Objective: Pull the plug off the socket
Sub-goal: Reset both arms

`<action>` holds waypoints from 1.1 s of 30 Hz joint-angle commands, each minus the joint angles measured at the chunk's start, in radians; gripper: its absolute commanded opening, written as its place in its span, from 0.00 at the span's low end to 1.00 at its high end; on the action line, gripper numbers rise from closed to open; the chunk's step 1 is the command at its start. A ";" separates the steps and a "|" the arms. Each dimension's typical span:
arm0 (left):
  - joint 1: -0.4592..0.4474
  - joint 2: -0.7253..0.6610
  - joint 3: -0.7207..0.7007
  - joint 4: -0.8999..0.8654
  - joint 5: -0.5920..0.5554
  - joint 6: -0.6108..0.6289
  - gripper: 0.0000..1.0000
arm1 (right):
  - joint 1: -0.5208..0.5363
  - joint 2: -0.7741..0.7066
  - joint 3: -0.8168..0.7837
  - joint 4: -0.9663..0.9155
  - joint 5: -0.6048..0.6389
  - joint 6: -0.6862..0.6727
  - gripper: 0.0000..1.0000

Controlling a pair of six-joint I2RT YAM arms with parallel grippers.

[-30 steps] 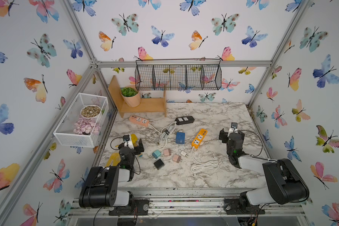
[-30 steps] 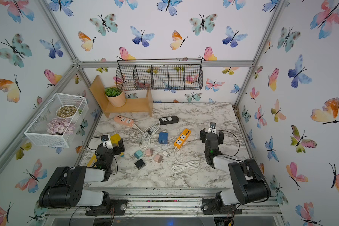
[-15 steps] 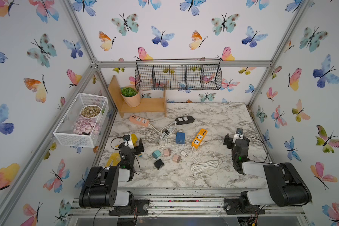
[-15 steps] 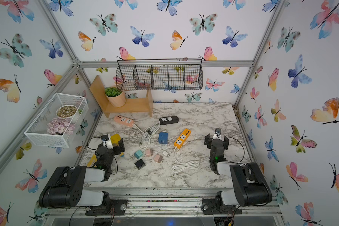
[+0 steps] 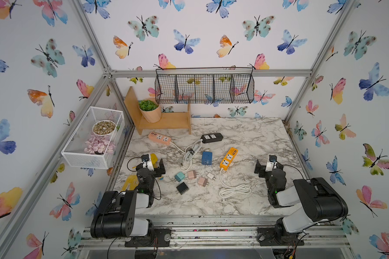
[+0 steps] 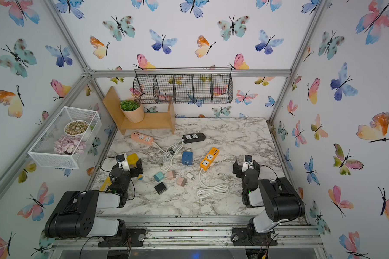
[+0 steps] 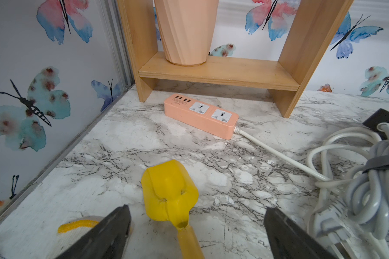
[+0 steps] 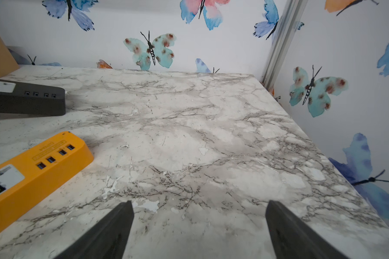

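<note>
Between the bundled white cable (image 5: 190, 154) and the orange power strip (image 5: 228, 158), the blue plug (image 5: 206, 158) lies loose on the marble table (image 5: 245, 139), apart from both. No socket on the orange strip, the pink strip (image 7: 201, 115) or the black strip (image 5: 211, 137) seems to hold anything (the black one is small from above, so I am less sure of it). The pull looks finished to me.

Both pincers gape wide and carry nothing. The left gripper (image 7: 197, 210) sits low with a yellow scoop (image 7: 169, 195) between its jaws, and the right gripper (image 8: 199, 203) hangs over bare marble.

The main danger is needless motion. A forward sweep on the left would shove the scoop toward the pink strip. A renewed grab at the plug could knock the light, unanchored orange strip askew.
</note>
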State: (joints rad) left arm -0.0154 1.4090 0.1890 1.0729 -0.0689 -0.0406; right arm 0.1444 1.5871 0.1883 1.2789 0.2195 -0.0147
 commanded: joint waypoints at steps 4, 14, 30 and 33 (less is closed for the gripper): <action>-0.007 -0.007 0.016 0.004 0.002 0.013 0.99 | -0.006 0.007 0.037 0.012 -0.009 0.004 0.98; -0.007 -0.007 0.016 0.003 0.002 0.013 0.98 | -0.006 -0.008 0.056 -0.056 -0.008 0.010 0.98; -0.008 -0.006 0.016 0.003 0.002 0.012 0.98 | -0.017 -0.007 0.050 -0.041 -0.022 0.013 0.98; -0.007 -0.007 0.016 0.003 0.001 0.012 0.98 | -0.017 -0.007 0.051 -0.041 -0.022 0.011 0.98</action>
State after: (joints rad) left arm -0.0196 1.4090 0.1909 1.0729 -0.0689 -0.0406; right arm 0.1314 1.5799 0.2413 1.2201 0.2123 -0.0090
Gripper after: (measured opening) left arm 0.984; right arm 0.983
